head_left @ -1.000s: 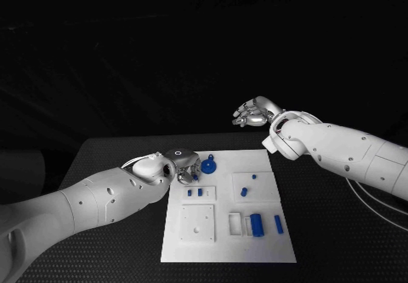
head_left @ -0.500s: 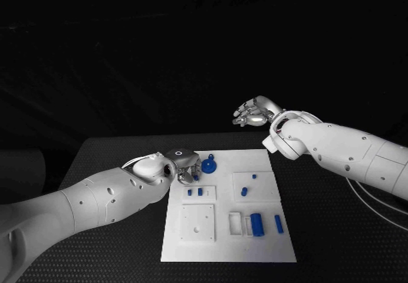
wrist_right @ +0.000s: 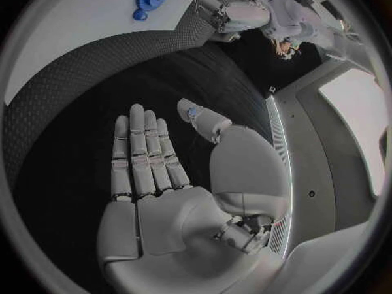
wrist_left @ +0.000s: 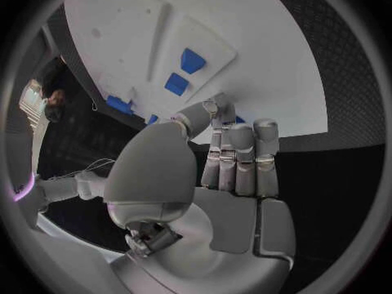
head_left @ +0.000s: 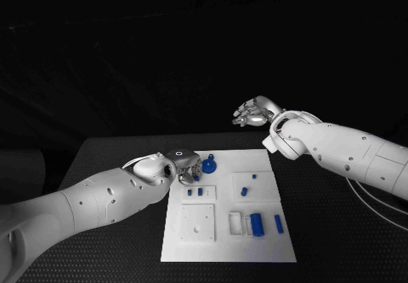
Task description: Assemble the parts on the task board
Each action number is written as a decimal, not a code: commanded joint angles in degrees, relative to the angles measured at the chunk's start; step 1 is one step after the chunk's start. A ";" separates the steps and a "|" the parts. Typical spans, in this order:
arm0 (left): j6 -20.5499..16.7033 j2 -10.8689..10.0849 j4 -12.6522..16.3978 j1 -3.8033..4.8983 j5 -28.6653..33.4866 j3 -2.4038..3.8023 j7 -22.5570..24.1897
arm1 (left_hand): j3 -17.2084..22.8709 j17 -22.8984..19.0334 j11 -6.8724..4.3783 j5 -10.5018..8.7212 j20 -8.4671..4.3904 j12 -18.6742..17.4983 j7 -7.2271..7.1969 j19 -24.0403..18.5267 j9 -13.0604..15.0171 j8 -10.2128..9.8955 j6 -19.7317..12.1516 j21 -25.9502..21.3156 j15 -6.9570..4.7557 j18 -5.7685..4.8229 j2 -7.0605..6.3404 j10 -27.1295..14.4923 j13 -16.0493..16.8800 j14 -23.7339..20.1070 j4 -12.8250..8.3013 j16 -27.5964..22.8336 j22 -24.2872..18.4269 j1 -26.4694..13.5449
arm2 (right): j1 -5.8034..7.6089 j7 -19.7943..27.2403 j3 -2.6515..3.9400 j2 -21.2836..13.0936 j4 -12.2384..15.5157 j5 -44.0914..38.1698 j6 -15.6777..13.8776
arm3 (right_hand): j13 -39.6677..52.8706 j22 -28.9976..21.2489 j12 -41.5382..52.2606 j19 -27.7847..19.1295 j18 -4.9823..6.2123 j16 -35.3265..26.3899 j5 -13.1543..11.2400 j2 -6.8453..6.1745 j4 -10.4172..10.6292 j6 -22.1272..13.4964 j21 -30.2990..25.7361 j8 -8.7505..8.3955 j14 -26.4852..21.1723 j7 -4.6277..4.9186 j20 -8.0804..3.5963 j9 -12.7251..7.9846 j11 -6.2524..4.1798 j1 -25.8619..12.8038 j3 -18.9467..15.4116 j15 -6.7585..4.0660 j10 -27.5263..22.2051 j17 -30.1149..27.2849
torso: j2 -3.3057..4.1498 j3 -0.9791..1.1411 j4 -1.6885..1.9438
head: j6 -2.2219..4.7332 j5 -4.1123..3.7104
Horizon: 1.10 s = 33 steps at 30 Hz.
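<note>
Nearest me on the black, pebbled counter (head_left: 111, 259) lies the white board (head_left: 223, 247), flat and matte, with shallow raised frames and square recesses moulded into it; close to its near edge a chunky blue cylinder (head_left: 256, 224) lies in a slot with a slimmer blue pin (head_left: 278, 223) just beside it; a little further up sit two small blue blocks (head_left: 194, 191) in a low frame, and a short blue peg (head_left: 244, 191) on a raised square; toward the far end lies a round blue knob (head_left: 209, 166) with a stub, toothed round its rim as the right wrist view shows it; the left hand (head_left: 184, 164) hovers low at the board's far left corner, just beside that knob, its silver fingers (wrist_left: 241, 160) curled in to meet the thumb, with a small blue piece at the fingertips; to my eye it has already pinched that piece, and it would do well to keep the piece square in its pinch, since smooth plastic this small will skid; furthest off, the right hand (head_left: 253, 114) hangs raised well beyond the board, palm spread and holding nothing.
</note>
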 commanded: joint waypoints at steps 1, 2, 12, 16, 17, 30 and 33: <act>1.14 0.03 0.20 -0.07 0.33 0.00 -0.13 | 0.11 -0.09 0.36 0.10 -1.48 -0.12 0.54 0.19 0.06 -0.03 -0.02 -0.22 0.24 3.62 0.16 -0.05 0.10 0.07 0.14 -0.27 0.23 0.06 | -0.02 0.58 0.03 0.00 0.03 -0.08 0.61 | -0.11 0.06 -0.26 -0.01 0.68 -0.22 0.02 0.51 -0.03 0.00 -0.25 0.21 0.15 -0.17 0.30 -0.06 0.14 -0.09 -0.45 0.21 0.39 0.08 | 0.00 0.01 -0.01 | -0.11 -0.01; 1.19 0.02 0.20 -0.07 0.33 0.00 -0.13 | 0.11 -0.09 0.36 0.10 -1.48 -0.13 0.54 0.19 0.06 -0.04 -0.03 -0.23 0.24 3.62 0.15 -0.05 0.10 0.07 0.12 -0.27 0.23 0.08 | -0.02 0.58 0.03 0.00 0.04 -0.08 0.60 | -0.11 0.06 -0.26 -0.01 0.68 -0.22 0.02 0.51 -0.03 0.00 -0.25 0.22 0.15 -0.17 0.30 -0.06 0.14 -0.09 -0.45 0.21 0.39 0.09 | 0.00 0.02 -0.01 | -0.11 -0.01; 1.37 -0.09 0.29 -0.07 0.77 -0.02 -0.23 | 0.04 -0.14 0.56 0.01 -1.36 -0.59 0.78 -0.04 -0.12 -0.42 -0.69 -0.37 0.43 3.55 -0.54 -0.53 0.15 -0.25 -0.40 -0.43 0.25 0.34 | -0.02 0.57 0.03 -0.11 0.09 -0.08 0.58 | -0.15 0.08 -0.26 -0.01 0.69 -0.25 0.01 0.48 -0.04 0.01 -0.27 0.22 0.16 -0.17 0.32 -0.08 0.14 -0.10 -0.47 0.21 0.39 0.10 | 0.01 -0.02 0.00 | -0.13 -0.06; 1.27 -0.08 0.22 -0.07 1.32 -0.02 -0.18 | 0.01 -0.17 0.81 -0.02 -1.18 -1.01 1.20 -0.25 -0.39 -1.03 -1.77 -0.49 0.67 3.50 -1.22 -0.97 0.17 -0.59 -0.69 -0.57 0.29 0.48 | -0.02 0.58 0.03 -0.15 0.09 -0.08 0.57 | -0.16 0.09 -0.27 -0.01 0.70 -0.26 0.01 0.46 -0.04 0.00 -0.28 0.22 0.15 -0.17 0.32 -0.08 0.15 -0.10 -0.48 0.21 0.38 0.11 | 0.00 0.00 0.01 | -0.14 -0.10; 1.27 -0.03 0.18 -0.07 1.34 -0.02 -0.19 | 0.03 -0.16 0.85 -0.01 -1.13 -1.08 1.37 -0.28 -0.50 -1.25 -2.20 -0.50 0.71 3.50 -1.32 -0.98 0.22 -0.65 -0.73 -0.57 0.30 0.52 | -0.02 0.58 0.03 -0.16 0.10 -0.08 0.57 | -0.16 0.09 -0.27 -0.01 0.70 -0.26 0.01 0.46 -0.04 0.00 -0.28 0.22 0.15 -0.17 0.32 -0.09 0.15 -0.11 -0.48 0.21 0.38 0.11 | 0.00 0.00 0.01 | -0.14 -0.10; 0.72 0.07 0.10 -0.07 2.12 -0.02 -0.12 | -0.30 -0.11 0.90 -0.06 -1.02 -1.33 2.48 -0.20 -1.14 -2.61 -5.00 -0.48 0.77 3.56 -2.34 -0.81 0.53 -0.72 -0.47 -0.47 0.39 0.13 | -0.02 0.57 0.03 -0.20 0.09 -0.08 0.58 | -0.21 0.11 -0.27 -0.02 0.71 -0.29 0.01 0.45 -0.03 -0.02 -0.30 0.21 0.15 -0.16 0.34 -0.12 0.16 -0.11 -0.49 0.22 0.38 0.13 | 0.01 0.01 0.00 | -0.15 -0.08; 0.92 0.06 0.05 -0.07 2.12 -0.02 -0.29 | -0.36 -0.11 0.91 -0.06 -1.01 -1.37 2.54 -0.18 -1.17 -2.66 -5.14 -0.48 0.78 3.57 -2.44 -0.81 0.55 -0.73 -0.39 -0.47 0.40 0.03 | -0.02 0.57 0.03 -0.21 0.09 -0.08 0.58 | -0.22 0.12 -0.27 -0.02 0.72 -0.30 0.01 0.45 -0.03 -0.02 -0.31 0.22 0.15 -0.16 0.34 -0.12 0.16 -0.10 -0.49 0.22 0.38 0.13 | 0.01 0.02 -0.02 | -0.10 -0.06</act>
